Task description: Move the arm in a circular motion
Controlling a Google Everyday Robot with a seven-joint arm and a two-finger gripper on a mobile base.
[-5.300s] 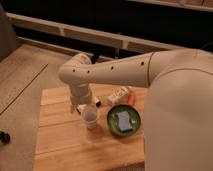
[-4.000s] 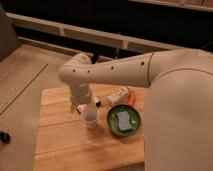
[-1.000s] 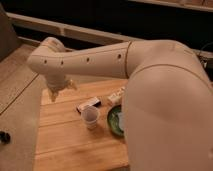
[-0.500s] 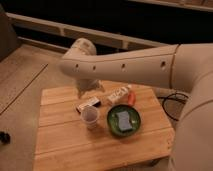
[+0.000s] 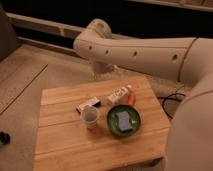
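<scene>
Item one, the arm (image 5: pixel 145 50): very large, smooth, cream-white, built of thick tubular segments with small dark screw holes along its side; it fills the upper and right parts of my camera view. Its long segment runs nearly level from the right edge toward the left, ending in a rounded joint (image 5: pixel 96 35) at upper centre-left, where it turns downward. Item two, the pincer (image 5: pixel 104 70): it hangs below that joint, at the far edge of the tabletop (image 5: pixel 60 135), so the bulk of the arm lies up and to the right of it. I cannot tell whether it is released or clenched, and I see nothing in it. Item three, tabletop contents, all nearer the camera than the pincer: a pale cup (image 5: pixel 90 116) upright near the middle; a green bowl (image 5: pixel 109 123) just beside it on the right, with a grey-blue pad (image 5: pixel 123 120) inside; a white packet (image 5: pixel 118 94) and a small orange item (image 5: pixel 131 98) side by side behind the bowl; a dark bar (image 5: pixel 88 104) behind the cup. My judgement: any circling sweep that comes toward the camera passes over these things, so I would keep the pincer above the cup, the tallest of them.
</scene>
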